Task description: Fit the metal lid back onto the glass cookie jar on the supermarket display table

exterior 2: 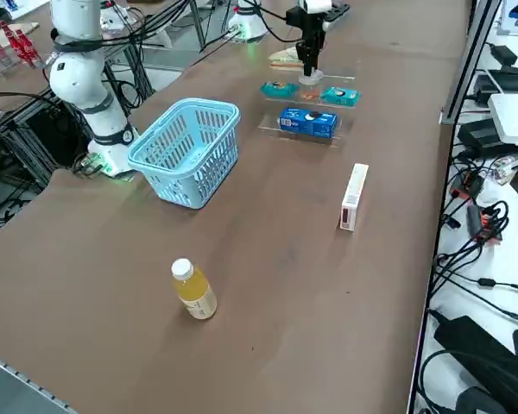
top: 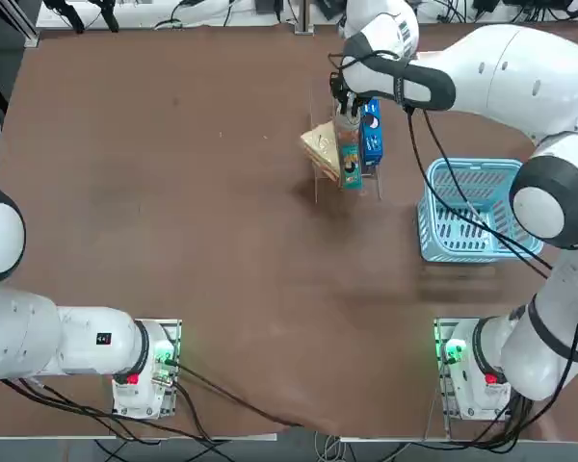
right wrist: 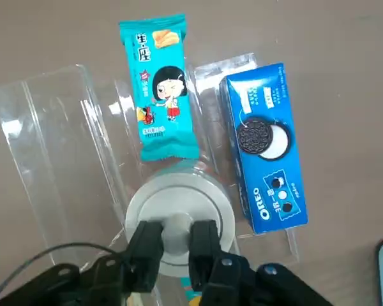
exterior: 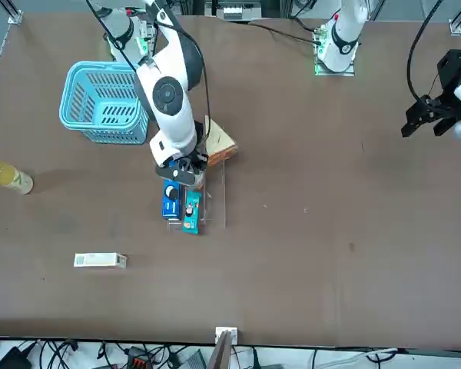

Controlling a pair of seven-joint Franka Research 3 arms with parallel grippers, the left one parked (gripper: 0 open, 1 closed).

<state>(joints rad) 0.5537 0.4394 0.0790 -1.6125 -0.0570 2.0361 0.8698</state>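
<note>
My right gripper (right wrist: 177, 237) is shut on the small knob at the centre of the metal lid (right wrist: 179, 203), a round silvery disc. In the wrist view a clear glass edge of the cookie jar (right wrist: 207, 169) shows just past the lid's rim, so the lid lies over the jar's mouth; whether it is seated I cannot tell. In the top view the gripper (top: 347, 108) points straight down over a clear rack on the dark-brown display table (top: 173, 192). From the side the gripper (exterior 2: 310, 69) hides the jar's top.
A teal snack packet (right wrist: 158, 89) and a blue Oreo box (right wrist: 265, 146) lie on the clear rack beside the jar. A wedge-shaped pack (top: 320, 149) leans there too. A blue basket (top: 467, 207), a juice bottle (exterior 2: 194, 291) and a white box (exterior 2: 354, 197) stand elsewhere.
</note>
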